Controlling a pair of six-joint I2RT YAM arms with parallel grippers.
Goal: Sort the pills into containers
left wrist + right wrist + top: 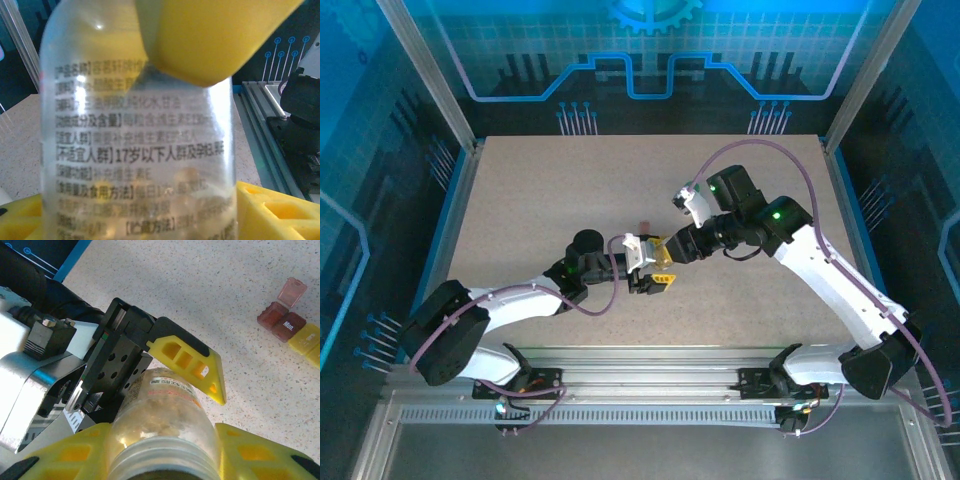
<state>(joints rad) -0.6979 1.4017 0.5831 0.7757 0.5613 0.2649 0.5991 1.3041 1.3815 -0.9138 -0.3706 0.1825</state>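
Speckled table | right claw clamped on clear bottle | left claw straddles bottle, grip unclear

The right gripper is gripping a pill bottle at bottom centre; red-brown and yellow containers are lying upper right.

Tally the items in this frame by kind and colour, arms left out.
clear bottle: 1
red-brown boxes: 2
yellow boxes: 2, the second cut off by the picture's edge
total: 5
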